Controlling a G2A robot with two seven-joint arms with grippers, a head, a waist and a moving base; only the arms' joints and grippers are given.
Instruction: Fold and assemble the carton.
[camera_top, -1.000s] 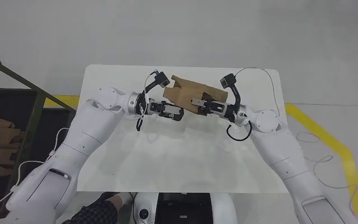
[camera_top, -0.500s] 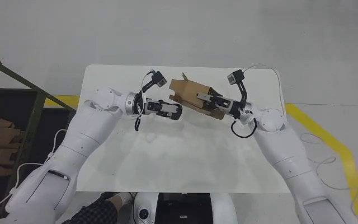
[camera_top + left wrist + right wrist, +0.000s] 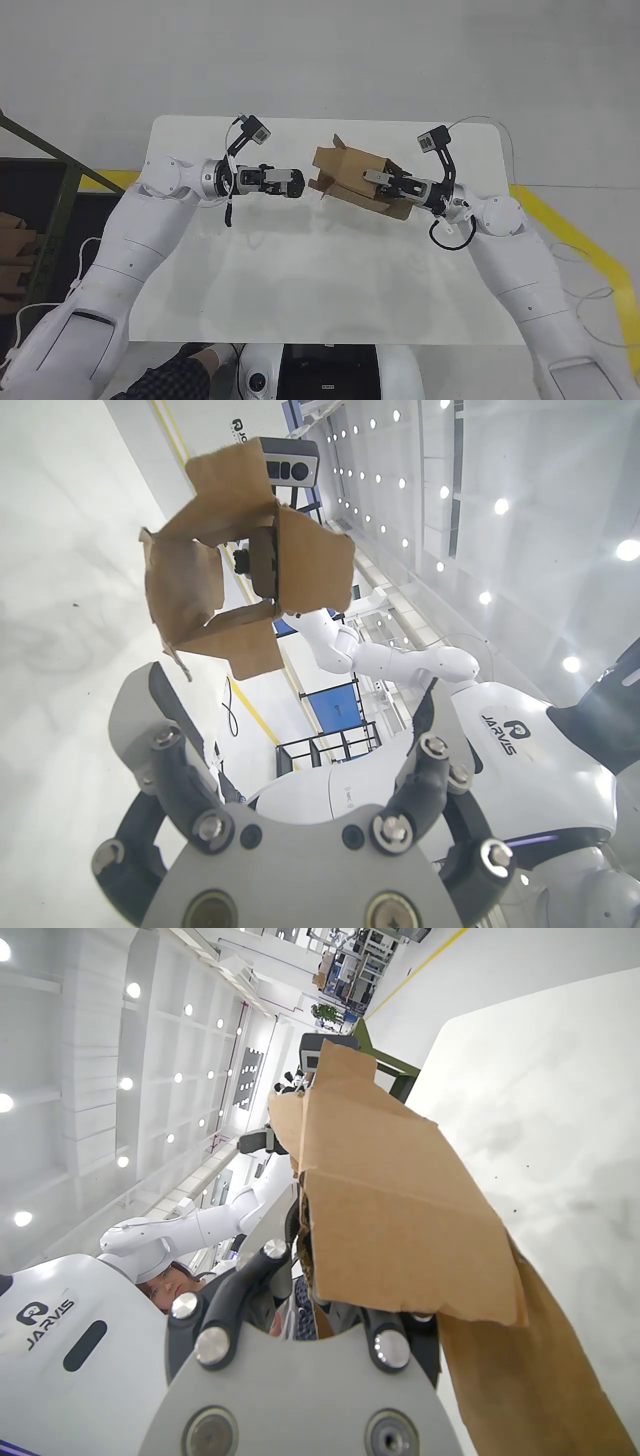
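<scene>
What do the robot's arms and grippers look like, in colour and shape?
The left arm and right arm have glossy white rounded shells. Each wrist carries a small camera on a black bracket and a looping black cable. The left gripper and right gripper share a grey plate with silver screws and black linkages; the left's jaws have black pads.
</scene>
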